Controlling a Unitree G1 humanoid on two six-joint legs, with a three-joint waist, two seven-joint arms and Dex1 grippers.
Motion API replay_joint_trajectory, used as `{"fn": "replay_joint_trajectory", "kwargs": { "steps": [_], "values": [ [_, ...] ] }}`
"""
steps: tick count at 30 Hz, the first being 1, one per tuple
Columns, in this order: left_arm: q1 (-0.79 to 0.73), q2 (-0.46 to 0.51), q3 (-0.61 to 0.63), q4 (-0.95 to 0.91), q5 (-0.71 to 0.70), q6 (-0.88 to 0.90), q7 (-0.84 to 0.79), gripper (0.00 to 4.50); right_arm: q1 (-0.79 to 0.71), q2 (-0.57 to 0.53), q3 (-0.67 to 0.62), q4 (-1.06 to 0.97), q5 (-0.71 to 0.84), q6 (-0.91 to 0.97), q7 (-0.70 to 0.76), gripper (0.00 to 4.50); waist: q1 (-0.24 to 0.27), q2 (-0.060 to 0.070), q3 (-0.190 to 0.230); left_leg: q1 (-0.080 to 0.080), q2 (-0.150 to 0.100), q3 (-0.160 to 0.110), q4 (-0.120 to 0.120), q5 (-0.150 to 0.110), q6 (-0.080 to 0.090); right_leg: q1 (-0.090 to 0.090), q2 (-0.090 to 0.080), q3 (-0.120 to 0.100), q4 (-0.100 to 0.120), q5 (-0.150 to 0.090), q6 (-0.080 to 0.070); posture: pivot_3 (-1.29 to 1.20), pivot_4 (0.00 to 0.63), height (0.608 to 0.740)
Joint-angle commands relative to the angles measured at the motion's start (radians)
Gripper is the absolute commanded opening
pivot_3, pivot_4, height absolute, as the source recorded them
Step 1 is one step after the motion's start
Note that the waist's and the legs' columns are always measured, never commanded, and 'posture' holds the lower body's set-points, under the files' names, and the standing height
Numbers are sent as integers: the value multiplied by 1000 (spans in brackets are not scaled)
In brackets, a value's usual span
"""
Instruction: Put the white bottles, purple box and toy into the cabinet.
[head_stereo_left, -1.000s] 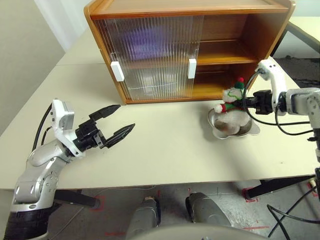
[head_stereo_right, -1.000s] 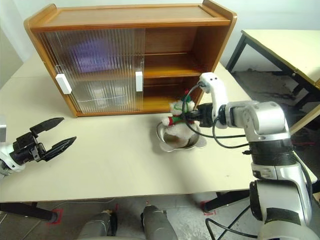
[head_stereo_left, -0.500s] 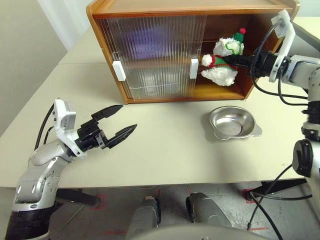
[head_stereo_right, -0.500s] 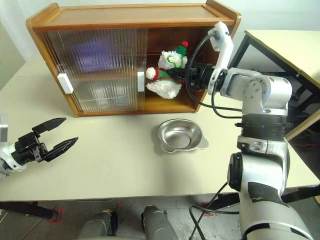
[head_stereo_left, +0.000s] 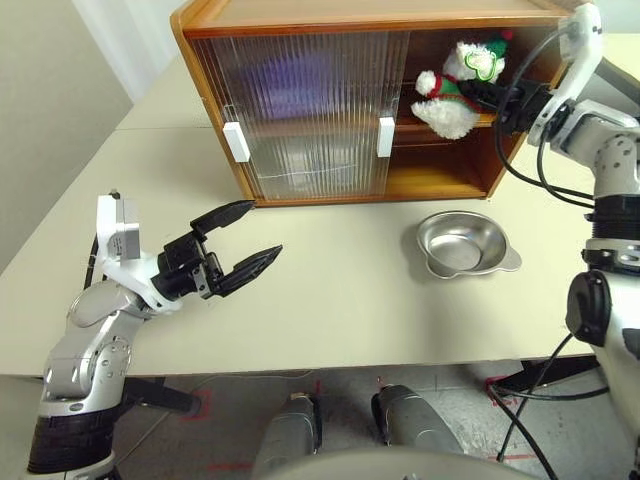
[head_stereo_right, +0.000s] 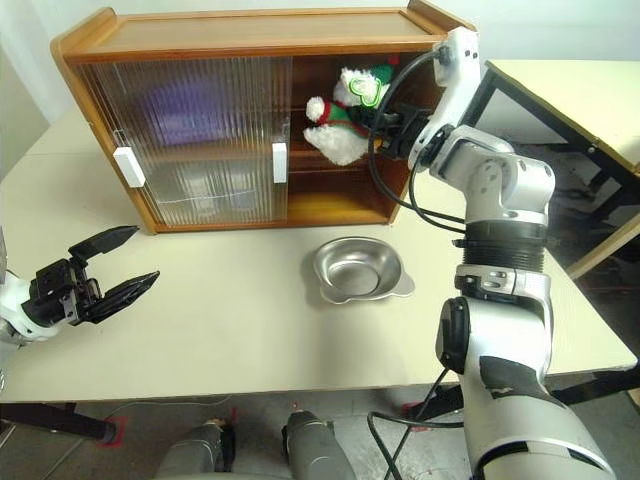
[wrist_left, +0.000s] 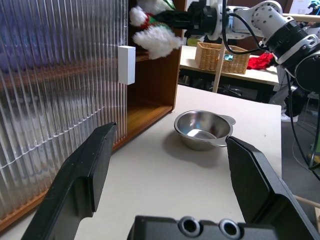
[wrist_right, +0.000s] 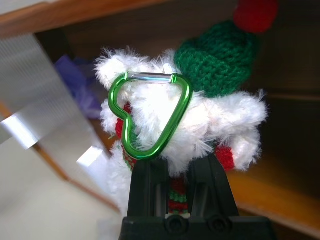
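Toy (head_stereo_left: 455, 88), clenched in right pincer (head_stereo_left: 495, 97), is tilted but roughly upright, hat at the top; left pincer (head_stereo_left: 245, 240) released.

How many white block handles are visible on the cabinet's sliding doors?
2. One handle sits on the left part of the ribbed doors; the other handle sits at the doors' right edge, beside the cabinet opening. Others could be hidden behind the overlapping panels.
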Motion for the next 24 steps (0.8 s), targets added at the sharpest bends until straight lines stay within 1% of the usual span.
{"fn": "replay_joint_trajectory", "kwargs": {
  "steps": [1, 6, 11, 17, 21, 24],
  "values": [
    [8, 1, -6, 11, 20, -11, -2, 4500, -11, 38, 21, 34, -61, -116, -45, 189, -1, 0, 0, 0, 0, 0, 0, 0, 0, 0, 0, 0, 0, 0, 0, -161, 59, 740],
    [20, 5, 2, 18, 28, -20, -4, 4500, -23, 64, 114, 113, -201, -315, -52, 188, -2, 0, 0, 0, 0, 0, 1, 0, 0, 1, 0, 0, 0, 1, 1, -146, 60, 740],
    [57, 10, 15, 8, 31, -31, -3, 4500, -59, 80, 128, 190, -268, -439, -96, 187, 0, 0, 0, 0, 0, 0, 1, 1, 0, 1, 0, 0, 0, 3, 1, -140, 60, 740],
    [72, 9, 16, 3, 34, -37, 0, 4500, -92, 98, 127, 271, -312, -526, -133, 187, 6, 0, 0, 0, 0, 0, 1, 0, 0, 0, 0, 0, 0, 3, 0, -133, 59, 740],
    [72, 9, 17, 8, 37, -43, -2, 4500, -111, 103, 158, 317, -359, -559, -136, 187, 8, 0, 0, 0, 1, 0, 1, 0, 0, 0, 0, 0, 0, 3, -1, -129, 58, 740],
    [76, 10, 17, 7, 37, -45, -1, 4500, -117, 100, 162, 343, -387, -579, -167, 187, 9, 0, 0, 0, 1, 0, 1, 0, 0, 0, 0, -1, 0, 3, -1, -130, 59, 740]
  ]
}}
